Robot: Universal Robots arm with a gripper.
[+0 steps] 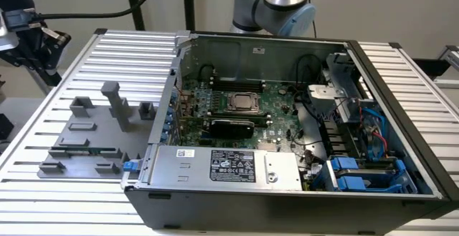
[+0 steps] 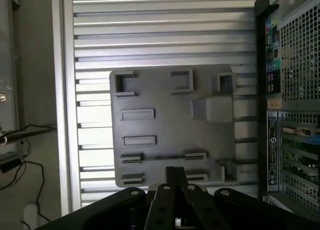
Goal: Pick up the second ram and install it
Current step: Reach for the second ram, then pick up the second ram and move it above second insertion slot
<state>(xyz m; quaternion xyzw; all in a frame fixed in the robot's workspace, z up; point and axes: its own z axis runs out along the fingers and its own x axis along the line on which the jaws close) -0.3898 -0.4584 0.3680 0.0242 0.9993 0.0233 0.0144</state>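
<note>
- Black robot gripper [image 2: 175,171], jaws closed and empty, hovers above grey plastic fixture plate [image 2: 170,130].
- Thin green ram stick [image 1: 90,151] lies on that plate, unpicked; pickup and installation both remain.

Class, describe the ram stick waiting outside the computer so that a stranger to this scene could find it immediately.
Find the open computer case; on the exterior view's left of it, a grey fixture plate lies on the ribbed table. Near the plate's camera-side edge lies the second ram, between low holders. It is a thin green strip among grey blocks.
</note>
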